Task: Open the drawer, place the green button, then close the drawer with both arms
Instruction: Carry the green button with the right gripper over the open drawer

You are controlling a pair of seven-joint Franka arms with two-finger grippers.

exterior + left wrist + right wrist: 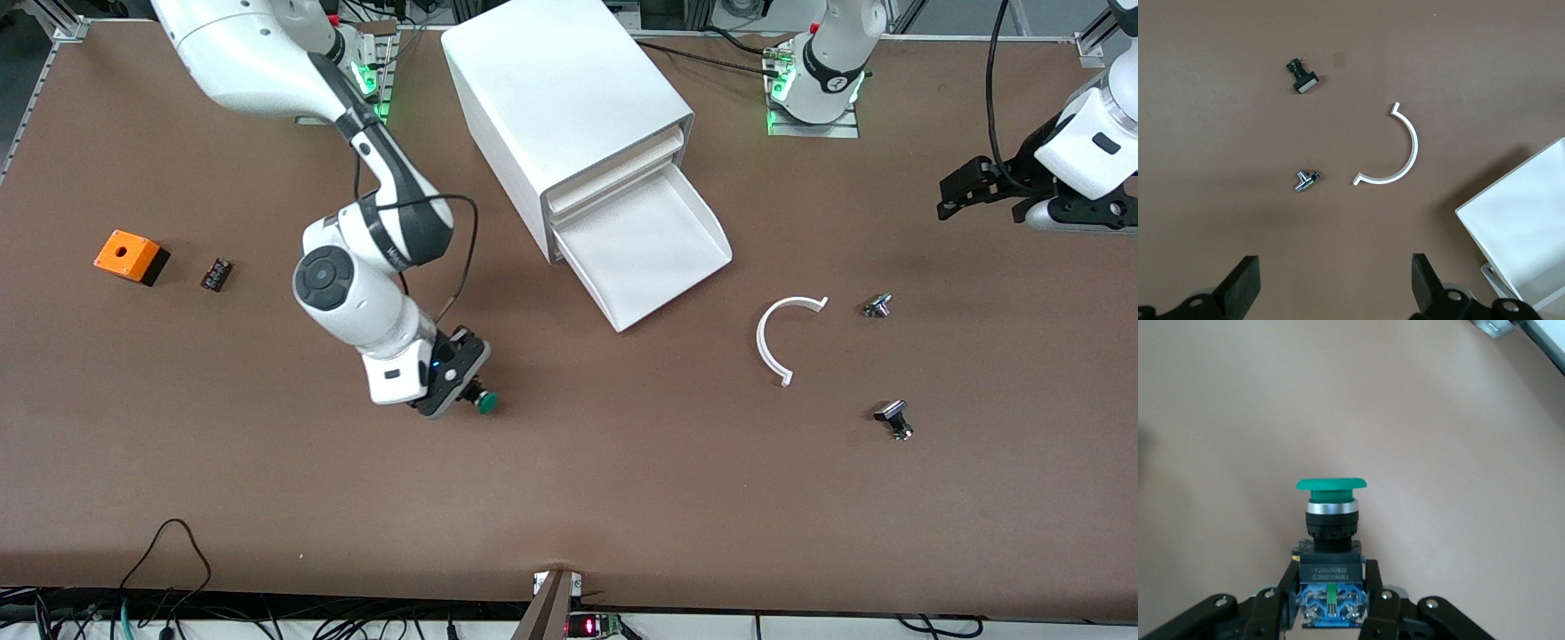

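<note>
Green-capped button [1331, 533] clamped in right gripper [1330, 603], drawer [642, 252] open, left gripper [1335, 290] waiting

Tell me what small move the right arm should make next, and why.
Probably carry the button over the open drawer. The right end effector is shut on the button's blue rear block, over bare table, and the drawer is already pulled out. The left end effector waits open at its table end.
</note>
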